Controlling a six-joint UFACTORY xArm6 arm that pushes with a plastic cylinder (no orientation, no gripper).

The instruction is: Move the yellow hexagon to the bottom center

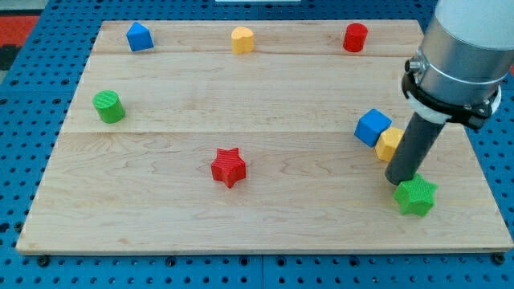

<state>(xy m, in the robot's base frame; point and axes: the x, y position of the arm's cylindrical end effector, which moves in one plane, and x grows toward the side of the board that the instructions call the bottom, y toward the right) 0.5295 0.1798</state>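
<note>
A yellow block point(389, 144), angular and possibly the hexagon, sits at the view's right, touching the lower right side of a blue cube point(373, 127). The dark rod covers its right part. My tip point(400, 183) rests on the board just below this yellow block and right at the upper left of a green star point(416, 197). A second yellow block point(242, 39), with a heart-shaped outline, stands at the top centre of the board.
A blue house-shaped block point(139, 37) is at the top left and a red cylinder point(355, 38) at the top right. A green cylinder point(108, 107) is at the left. A red star point(228, 167) lies left of centre. The board's bottom edge point(257, 250) borders blue pegboard.
</note>
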